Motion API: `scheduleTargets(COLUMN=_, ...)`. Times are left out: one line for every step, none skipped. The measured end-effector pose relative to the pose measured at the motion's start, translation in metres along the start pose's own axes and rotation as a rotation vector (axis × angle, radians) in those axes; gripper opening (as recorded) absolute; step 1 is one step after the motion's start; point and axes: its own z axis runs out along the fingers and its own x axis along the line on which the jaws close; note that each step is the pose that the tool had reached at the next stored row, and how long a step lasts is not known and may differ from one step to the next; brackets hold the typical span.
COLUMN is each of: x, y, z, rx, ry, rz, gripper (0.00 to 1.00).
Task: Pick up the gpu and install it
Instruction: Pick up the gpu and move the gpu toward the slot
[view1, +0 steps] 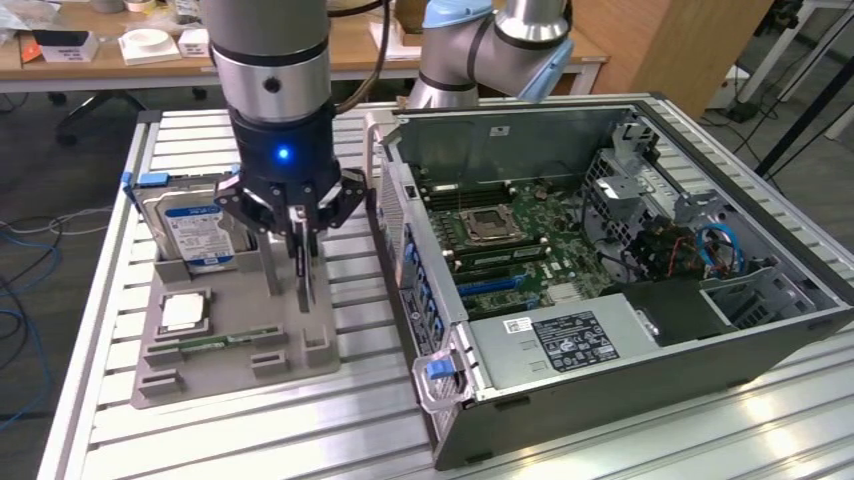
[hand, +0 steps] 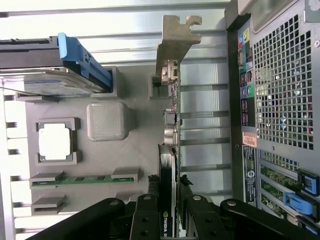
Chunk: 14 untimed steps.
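Currently your tool is clamped on the gpu, which is held on edge above the grey holder on the surface, directly beneath the wrist. The exterior view gives you the open computer case, to the exterior view's right of the holder. The wrist view gives you the fingers pressed against both faces of the card, and its silver bracket at the far end.
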Motion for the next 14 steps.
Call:
scheduleTargets(x=0.0000, y=0.0001, z=-0.0011, rx=0.0000, ry=0.0001, rz=0.000, gripper=0.26)
scheduleTargets(x=0.0000, y=0.0001, z=-0.0019, rx=0.0000, ry=0.0000, rz=0.000, gripper=0.26)
scheduleTargets(x=0.0000, y=0.0001, z=-0.0028, rx=0.0000, ry=0.0000, rz=0.000, gripper=0.26)
scheduleTargets(x=0.0000, y=0.0002, z=-0.0036, rx=0.0000, ry=0.0000, rz=0.000, gripper=0.26)
scheduleTargets(x=0.0000, y=0.0002, z=-0.0044, rx=0.0000, ry=0.0000, rz=0.000, gripper=0.26)
scheduleTargets(x=0.0000, y=0.0002, z=-0.0052, rx=0.0000, ry=0.0001, rz=0.000, gripper=0.26)
scheduleTargets(x=0.0000, y=0.0003, z=-0.0059, rx=0.0000, ry=0.0000, rz=0.000, gripper=0.26)
scheduleTargets(x=0.0000, y=0.0003, z=-0.0067, rx=0.0000, ry=0.0001, rz=0.000, gripper=0.26)
scheduleTargets(x=0.0000, y=0.0003, z=-0.0074, rx=0.0000, ry=0.0001, rz=0.000, gripper=0.26)
scheduleTargets(x=0.0000, y=0.0003, z=-0.0080, rx=0.0000, ry=0.0000, rz=0.000, gripper=0.26)
scheduleTargets(x=-0.0001, y=0.0004, z=-0.0086, rx=0.0000, ry=0.0000, rz=0.000, gripper=0.26)
scheduleTargets(x=-0.0001, y=0.0004, z=-0.0093, rx=0.0000, ry=0.0001, rz=0.000, gripper=0.26)
scheduleTargets(x=0.0000, y=0.0004, z=-0.0099, rx=0.0000, ry=0.0000, rz=0.000, gripper=0.26)
scheduleTargets(x=-0.0001, y=0.0004, z=-0.0108, rx=0.0001, ry=0.0001, rz=0.000, gripper=0.26)
